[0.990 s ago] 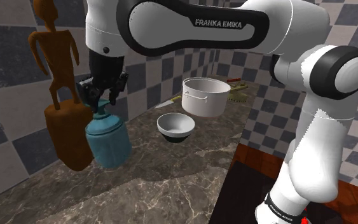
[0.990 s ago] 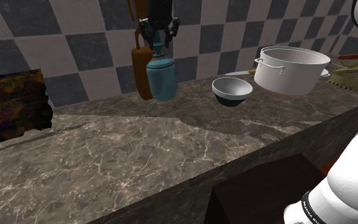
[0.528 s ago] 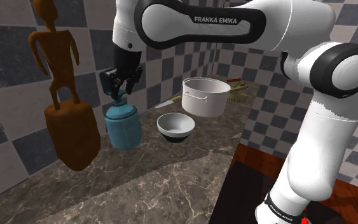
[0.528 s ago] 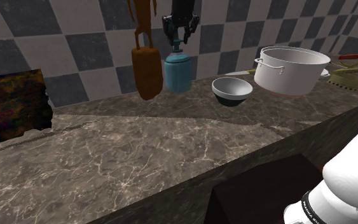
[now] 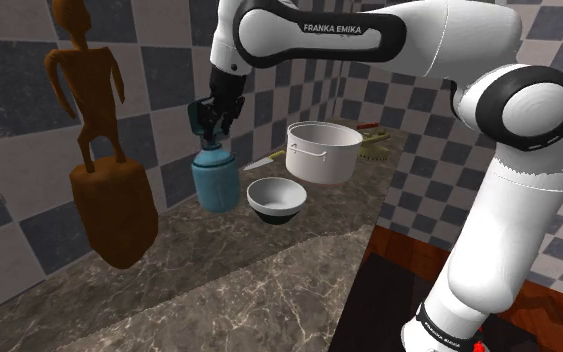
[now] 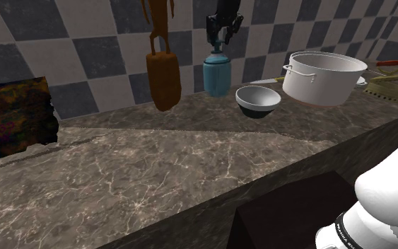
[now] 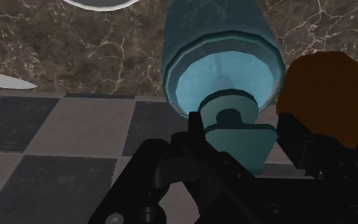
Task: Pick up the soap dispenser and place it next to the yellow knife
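Note:
The soap dispenser [image 5: 215, 182] is a blue bottle with a teal pump top. It hangs upright just above the marble counter [image 5: 269, 270], by the checkered wall. My gripper [image 5: 209, 126] is shut on its pump head from above. In the second exterior view the gripper [image 6: 222, 37] holds the dispenser [image 6: 217, 75] between the brown statue and the bowl. In the wrist view the fingers [image 7: 196, 129] clasp the pump of the dispenser [image 7: 219, 57]. A pale knife blade [image 5: 260, 160] lies by the wall between the dispenser and the pot, and its tip [image 7: 4, 79] shows beyond the bottle.
A tall brown statue [image 5: 104, 190] stands at the shoulder view's left of the dispenser. A dark bowl [image 5: 275, 200] with a white inside and a grey pot [image 5: 321, 152] sit to its right. A brush [image 6: 391, 86] lies behind the pot. The counter's front edge drops to a dark floor.
My gripper has carried the dispenser toward the shoulder view's right, away from the statue and closer to the bowl and the knife blade. The bowl, pot and statue stayed put.

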You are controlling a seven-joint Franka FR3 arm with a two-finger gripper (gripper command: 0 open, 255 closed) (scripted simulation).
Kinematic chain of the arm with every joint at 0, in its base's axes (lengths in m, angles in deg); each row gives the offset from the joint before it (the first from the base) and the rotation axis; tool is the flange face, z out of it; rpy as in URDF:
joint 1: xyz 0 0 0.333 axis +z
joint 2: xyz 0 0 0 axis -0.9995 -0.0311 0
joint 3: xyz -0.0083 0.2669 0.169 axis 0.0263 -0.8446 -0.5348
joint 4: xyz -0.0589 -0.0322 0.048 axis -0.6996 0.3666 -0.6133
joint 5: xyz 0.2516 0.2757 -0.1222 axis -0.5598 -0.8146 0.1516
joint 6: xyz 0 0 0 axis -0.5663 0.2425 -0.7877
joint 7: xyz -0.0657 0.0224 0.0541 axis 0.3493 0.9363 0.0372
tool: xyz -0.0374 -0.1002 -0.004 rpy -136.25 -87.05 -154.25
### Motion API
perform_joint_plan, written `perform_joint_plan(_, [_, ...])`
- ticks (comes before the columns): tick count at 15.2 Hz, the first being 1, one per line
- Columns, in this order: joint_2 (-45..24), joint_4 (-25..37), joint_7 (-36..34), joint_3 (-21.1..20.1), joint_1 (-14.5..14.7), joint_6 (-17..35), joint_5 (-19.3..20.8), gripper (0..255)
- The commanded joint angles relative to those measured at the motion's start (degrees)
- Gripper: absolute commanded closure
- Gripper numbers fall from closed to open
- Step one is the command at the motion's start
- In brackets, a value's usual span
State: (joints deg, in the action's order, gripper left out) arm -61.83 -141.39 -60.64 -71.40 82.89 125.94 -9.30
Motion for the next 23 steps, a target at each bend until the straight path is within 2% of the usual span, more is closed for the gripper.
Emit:
perform_joint_plan(1, [-0.5, 0.6, 2.7, 1.1, -1.4, 0.1, -0.6, 255])
perform_joint_plan(10, [-5.4, 6.9, 13.7, 5.5, -7.2, -1.3, -2.6, 255])
perform_joint_plan(18, [-13.9, 18.8, 21.7, 8.3, -11.4, -5.0, -3.0, 255])
perform_joint_plan(23, [-12.3, 12.6, 22.0, 8.3, -12.0, -0.4, -3.5, 255])
